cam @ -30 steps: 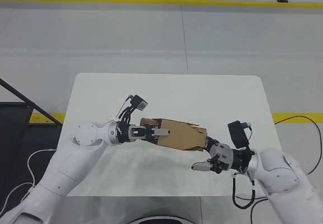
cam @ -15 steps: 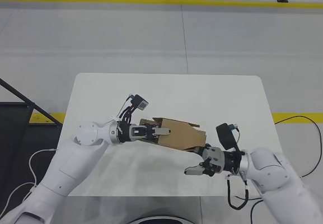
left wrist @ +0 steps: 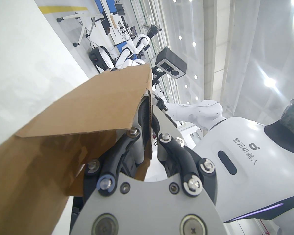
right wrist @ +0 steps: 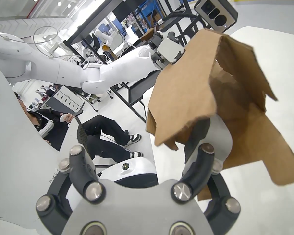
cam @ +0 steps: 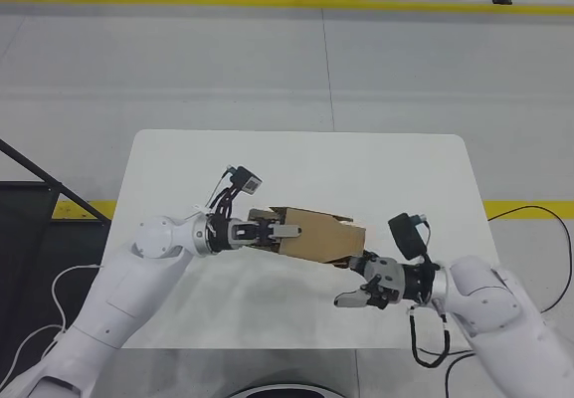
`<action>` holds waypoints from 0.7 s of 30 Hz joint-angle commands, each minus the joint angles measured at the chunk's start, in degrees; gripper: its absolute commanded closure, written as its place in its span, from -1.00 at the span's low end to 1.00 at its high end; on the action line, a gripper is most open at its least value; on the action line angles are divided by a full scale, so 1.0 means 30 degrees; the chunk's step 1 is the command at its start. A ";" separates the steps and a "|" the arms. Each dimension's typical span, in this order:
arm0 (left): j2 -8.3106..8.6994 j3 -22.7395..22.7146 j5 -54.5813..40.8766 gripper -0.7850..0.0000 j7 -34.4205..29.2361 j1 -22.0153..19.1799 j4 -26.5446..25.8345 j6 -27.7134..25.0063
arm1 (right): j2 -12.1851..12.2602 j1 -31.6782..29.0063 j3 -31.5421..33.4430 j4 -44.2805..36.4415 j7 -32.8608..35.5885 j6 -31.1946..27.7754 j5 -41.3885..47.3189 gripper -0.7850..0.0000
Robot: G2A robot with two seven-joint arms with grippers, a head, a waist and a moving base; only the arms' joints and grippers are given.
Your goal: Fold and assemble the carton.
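Left gripper point(left wrist: 150, 113): clamped tight on one end wall of the brown corrugated cardboard carton point(cam: 316, 237), one finger on each face of the board, with the raw fluted edge running up between them.
Carton as container: mouth turned toward the right gripper point(cam: 354, 281). Bare brown inner walls and creases showing inside. One grey finger point(right wrist: 219, 134) of that gripper reaching in under the nearest flap.
Right gripper: spread wide, gripping nothing. Tucked finger touching or just beside the underside of the flap, too hidden to tell which. Other finger point(right wrist: 76, 156) well apart from the board, out in free air on the robot's side of the carton.
Carton shape: partly erected into a flattened sleeve, lying lengthwise from one gripper to the other. Top panel smooth, plain tan. End flaps at the right loose and splayed, not folded in, one hanging down with a stepped cut corner, another standing up along the far long edge.
Carton place: over the middle of the white rounded table point(cam: 396, 169), between the two grippers, left end in the left gripper. Raised off the tabletop.
Surroundings: grey floor with a yellow line point(cam: 545, 209) beyond the table, and a black bar point(cam: 28, 164) slanting beside the table on the robot's left.
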 commanded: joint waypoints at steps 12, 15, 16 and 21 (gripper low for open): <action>-0.0058 -0.0879 -0.3135 1.00 -0.1477 0.0416 0.0244 0.0353 | 0.0809 -0.4121 0.4332 -0.1732 0.0051 -0.0963 -0.0403 -1.00; -0.0058 -0.0879 -0.3135 1.00 -0.1477 0.0416 0.0244 0.0353 | 0.0809 -0.4121 0.4332 -0.1732 0.0051 -0.0963 -0.0403 -1.00; -0.0058 -0.0879 -0.3135 1.00 -0.1477 0.0416 0.0244 0.0353 | 0.0809 -0.4121 0.4332 -0.1732 0.0051 -0.0963 -0.0403 -1.00; -0.0058 -0.0879 -0.3135 1.00 -0.1477 0.0416 0.0244 0.0353 | 0.0809 -0.4121 0.4332 -0.1732 0.0051 -0.0963 -0.0403 -1.00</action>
